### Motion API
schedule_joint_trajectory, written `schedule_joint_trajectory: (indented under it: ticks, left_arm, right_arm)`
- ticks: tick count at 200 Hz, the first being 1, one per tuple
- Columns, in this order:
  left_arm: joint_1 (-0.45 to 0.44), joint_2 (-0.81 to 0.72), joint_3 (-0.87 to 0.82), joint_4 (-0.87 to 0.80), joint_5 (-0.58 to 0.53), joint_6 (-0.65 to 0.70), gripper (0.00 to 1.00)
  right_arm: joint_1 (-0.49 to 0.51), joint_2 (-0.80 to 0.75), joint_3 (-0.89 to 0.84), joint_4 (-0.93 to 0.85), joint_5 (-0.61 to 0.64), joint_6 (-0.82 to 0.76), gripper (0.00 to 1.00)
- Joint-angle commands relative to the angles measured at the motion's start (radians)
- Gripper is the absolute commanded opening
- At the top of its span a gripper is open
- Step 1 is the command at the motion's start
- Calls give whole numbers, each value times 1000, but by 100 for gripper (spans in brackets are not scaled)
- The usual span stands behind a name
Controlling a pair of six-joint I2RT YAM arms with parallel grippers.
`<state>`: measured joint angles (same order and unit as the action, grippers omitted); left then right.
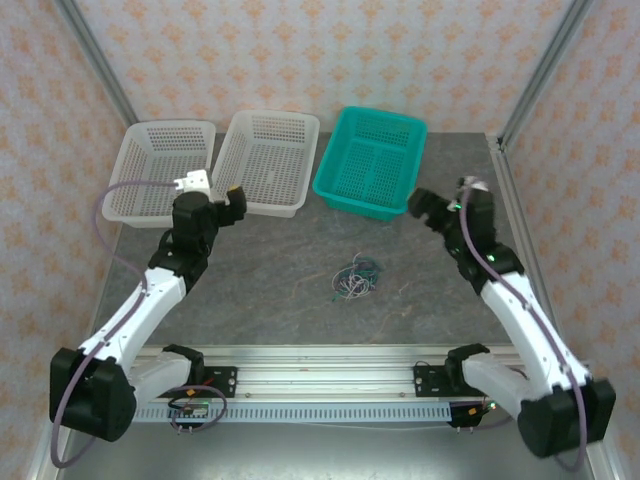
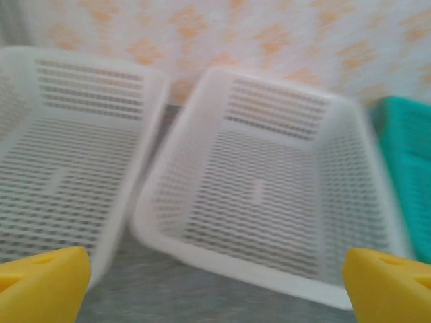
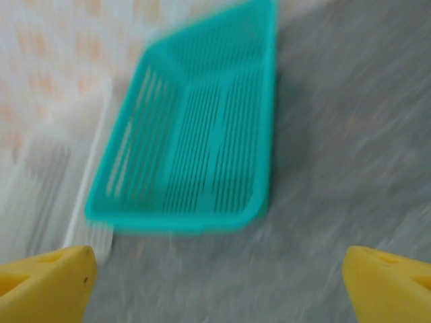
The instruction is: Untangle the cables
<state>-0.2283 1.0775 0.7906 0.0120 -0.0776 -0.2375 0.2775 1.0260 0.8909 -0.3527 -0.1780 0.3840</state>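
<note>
Grippers high above the table, already moving. Left gripper (image 1: pixel 215 192) spread wide, empty, facing two white plastic mesh baskets (image 1: pixel 165 140), likely bins for sorted strands. One wispy tangle of hair-thin green, white and purple cables (image 1: pixel 355 278) mid-table on grey tabletop (image 1: pixel 270 300), untouched. One teal plastic mesh basket (image 1: pixel 385 114). Right gripper (image 1: pixel 445 200) likewise released, holding nothing.

A white basket (image 1: pixel 165 165), a second white basket (image 1: pixel 268 160) beside it and a teal basket (image 1: pixel 372 160) stand in a row on a grey table (image 1: pixel 290 315), orange-patterned wallpaper (image 1: pixel 300 50) behind.
</note>
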Motion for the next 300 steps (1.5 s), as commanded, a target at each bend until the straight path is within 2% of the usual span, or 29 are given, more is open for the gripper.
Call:
schedule_joint_trajectory:
  ticks: [1, 17, 44, 73, 98, 126, 158, 166, 174, 186, 239, 267, 280, 300]
  left_arm:
    - [-117, 20, 93, -335, 165, -141, 91]
    - [-226, 37, 126, -396, 227, -178, 88]
    - [-424, 65, 122, -406, 302, -235, 81]
    - [-628, 125, 111, -390, 294, -215, 76]
    - [-722, 221, 92, -311, 286, -170, 74]
    - [-765, 366, 123, -285, 268, -108, 72]
    - [-767, 465, 141, -242, 194, -101, 57]
    - [-767, 478, 141, -231, 181, -93, 48]
    - [-768, 490, 142, -222, 172, -85, 34]
    - [-767, 502, 148, -223, 163, -79, 0]
    - [-767, 411, 113, -195, 204, -30, 0]
    - [-768, 368, 95, -184, 182, -26, 0]
    - [-767, 350, 85, -171, 166, -31, 0]
    - [-767, 322, 69, -165, 127, -41, 0]
  right_arm:
    - [130, 93, 56, -328, -86, 27, 94]
    - [185, 134, 49, -362, -121, 54, 94]
    - [231, 152, -1, -387, -162, 77, 94]
    - [242, 153, -40, -399, -151, 87, 94]
    - [247, 152, -56, -357, -180, 100, 94]
    - [248, 196, -56, -345, -182, 102, 94]
    - [250, 199, -75, -318, -179, 105, 94]
    - [249, 201, -77, -311, -176, 105, 94]
    - [250, 204, -77, -304, -176, 107, 94]
    - [251, 215, -77, -286, -180, 111, 94]
    - [276, 304, -68, -160, -258, 159, 92]
    - [331, 393, -41, -131, -240, 170, 92]
    - [340, 430, -49, -104, -219, 194, 83]
    - [339, 447, -83, -57, -137, 244, 60]
